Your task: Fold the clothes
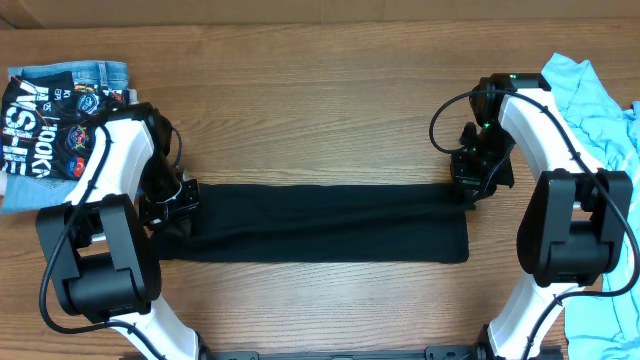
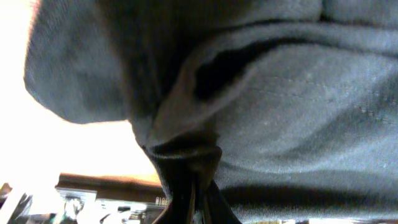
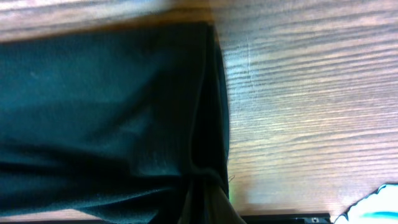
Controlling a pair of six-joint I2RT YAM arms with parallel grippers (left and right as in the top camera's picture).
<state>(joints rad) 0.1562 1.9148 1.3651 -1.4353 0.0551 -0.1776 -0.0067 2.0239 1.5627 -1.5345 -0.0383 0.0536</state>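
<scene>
Black soft cloth lies in the middle of the wooden desk (image 1: 320, 110). It is the T-shirt (image 1: 325, 222), folded into a long flat band that runs from left to right. The left gripper (image 1: 178, 205) is at the left end of the band, and the left wrist view shows its fingers pinched shut on a bunched bit of the T-shirt (image 2: 261, 118). The right gripper (image 1: 470, 190) is at the far right corner of the band. In the right wrist view the fingers are closed on the edge of the T-shirt (image 3: 112, 118), and the cloth puckers where they meet. Bare wood of the desk (image 3: 298, 93) shows just to the right of that edge. At the far left corner of the desk lies a black garment with white letters and bright pictures (image 1: 50, 120), on top of a blue denim piece (image 1: 95, 73). At the right edge lies a light blue cloth (image 1: 600, 110).
</scene>
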